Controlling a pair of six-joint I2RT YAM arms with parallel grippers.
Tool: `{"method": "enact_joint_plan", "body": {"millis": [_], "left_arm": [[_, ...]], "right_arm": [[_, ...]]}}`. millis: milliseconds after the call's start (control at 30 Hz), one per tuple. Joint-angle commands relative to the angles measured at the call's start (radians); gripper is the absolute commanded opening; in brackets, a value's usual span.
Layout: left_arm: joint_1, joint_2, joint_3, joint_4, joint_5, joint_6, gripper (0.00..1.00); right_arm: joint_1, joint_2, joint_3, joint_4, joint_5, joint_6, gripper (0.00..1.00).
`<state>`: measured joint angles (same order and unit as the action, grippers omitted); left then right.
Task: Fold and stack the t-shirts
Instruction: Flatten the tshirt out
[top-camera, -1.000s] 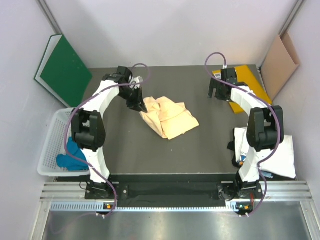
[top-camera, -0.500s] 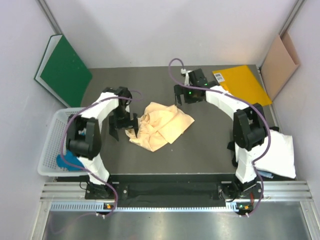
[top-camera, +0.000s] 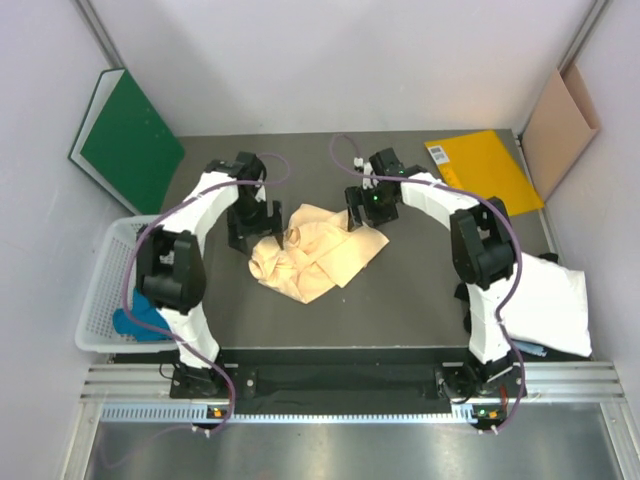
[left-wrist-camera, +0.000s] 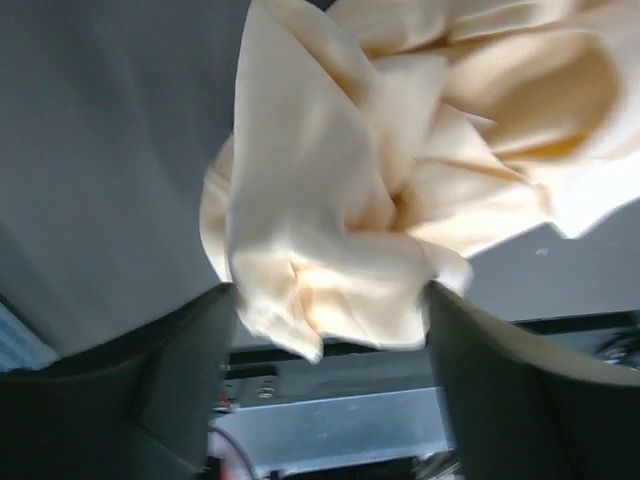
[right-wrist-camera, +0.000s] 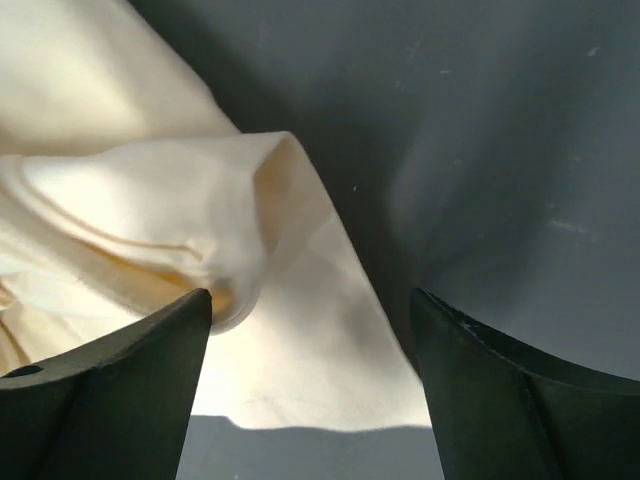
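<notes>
The crumpled peach t-shirt (top-camera: 318, 250) lies mid-worktop (top-camera: 400, 300). The left gripper (left-wrist-camera: 330, 300), fingers apart, straddles its bunched left edge, and the right gripper (right-wrist-camera: 310, 300), also apart, stands over its far right corner. Well right of it lies the white t-shirt (top-camera: 550, 300), far right the yellow folder (top-camera: 485, 165), and left a basket (top-camera: 105, 265) holding the teal t-shirt (top-camera: 135, 320).

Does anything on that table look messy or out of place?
Yes: the pale peach cloth t-shirt lies crumpled in a heap mid-table, not flat or folded. A white t-shirt seems to overhang the dark table's right edge.
</notes>
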<state>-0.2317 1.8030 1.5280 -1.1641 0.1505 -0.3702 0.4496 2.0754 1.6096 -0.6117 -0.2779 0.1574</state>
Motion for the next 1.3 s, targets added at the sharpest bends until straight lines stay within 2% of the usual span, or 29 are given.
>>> {"method": "enact_joint_plan", "body": {"millis": [0, 33, 67, 133, 167, 300, 467, 567, 600, 700, 867, 900, 933, 967, 1000, 1033, 1067, 1100, 1133, 1167, 1233, 1267], "left_arm": [[-0.004, 0.084, 0.03, 0.006, -0.026, 0.03, 0.45], [-0.004, 0.102, 0.043, 0.003, -0.04, 0.027, 0.03], [-0.004, 0.105, 0.05, -0.008, -0.083, 0.014, 0.0], [-0.004, 0.093, 0.089, -0.02, -0.135, -0.002, 0.0], [-0.004, 0.081, 0.104, -0.028, -0.217, -0.031, 0.0], [0.0, 0.013, 0.187, -0.025, -0.349, -0.067, 0.0], [0.008, -0.016, 0.297, -0.005, -0.431, -0.101, 0.0], [0.009, -0.039, 0.299, 0.067, -0.393, -0.086, 0.0], [0.008, -0.048, 0.278, 0.085, -0.338, -0.072, 0.0], [0.008, -0.036, 0.221, 0.113, -0.289, -0.039, 0.0], [0.002, 0.059, 0.117, -0.057, -0.166, -0.026, 0.0], [-0.006, 0.07, 0.036, -0.066, -0.161, -0.026, 0.0], [-0.009, 0.071, 0.0, -0.072, -0.155, -0.021, 0.0], [-0.014, 0.067, -0.034, -0.071, -0.163, -0.022, 0.06], [-0.02, 0.05, -0.087, -0.069, -0.17, -0.026, 0.4], [-0.021, 0.039, -0.103, -0.063, -0.177, -0.03, 0.62], [-0.023, 0.023, -0.112, -0.046, -0.196, -0.038, 0.86], [-0.024, -0.009, -0.106, -0.03, -0.195, -0.042, 0.99], [-0.024, -0.027, -0.095, -0.011, -0.184, -0.036, 0.99], [-0.024, -0.051, -0.079, 0.009, -0.158, -0.035, 0.99], [-0.024, -0.065, -0.007, 0.082, -0.119, -0.036, 0.99], [-0.024, -0.059, 0.02, 0.113, -0.106, -0.035, 0.99]], "right_arm": [[0.006, 0.097, 0.085, -0.072, -0.024, -0.018, 0.73], [0.006, 0.124, 0.108, -0.083, -0.024, -0.021, 0.64], [0.006, 0.135, 0.114, -0.095, -0.021, -0.024, 0.32], [0.006, 0.132, 0.121, -0.106, 0.017, -0.009, 0.04], [0.005, 0.121, 0.115, -0.102, 0.054, -0.004, 0.0], [-0.025, 0.042, 0.069, -0.047, 0.131, 0.036, 0.0], [-0.161, -0.08, -0.01, 0.041, 0.193, 0.111, 0.0], [-0.256, -0.139, -0.053, 0.072, 0.232, 0.12, 0.0], [-0.278, -0.15, -0.065, 0.073, 0.243, 0.117, 0.0], [-0.339, -0.181, -0.083, 0.081, 0.243, 0.094, 0.0], [-0.35, -0.143, -0.086, 0.033, 0.174, 0.051, 0.0], [-0.351, -0.137, -0.106, 0.033, 0.166, 0.056, 0.01], [-0.351, -0.136, -0.114, 0.035, 0.145, 0.06, 0.06], [-0.353, -0.133, -0.12, 0.033, 0.137, 0.065, 0.12], [-0.351, -0.129, -0.128, 0.029, 0.125, 0.065, 0.21], [-0.35, -0.127, -0.128, 0.024, 0.111, 0.064, 0.43], [-0.35, -0.13, -0.131, 0.021, 0.111, 0.06, 0.54], [-0.348, -0.141, -0.135, 0.024, 0.111, 0.056, 0.62], [-0.347, -0.146, -0.135, 0.026, 0.115, 0.053, 0.81], [-0.347, -0.152, -0.135, 0.027, 0.117, 0.045, 0.89], [-0.347, -0.156, -0.116, 0.018, 0.131, 0.033, 1.0], [-0.347, -0.158, -0.106, 0.013, 0.132, 0.027, 1.0]]}}
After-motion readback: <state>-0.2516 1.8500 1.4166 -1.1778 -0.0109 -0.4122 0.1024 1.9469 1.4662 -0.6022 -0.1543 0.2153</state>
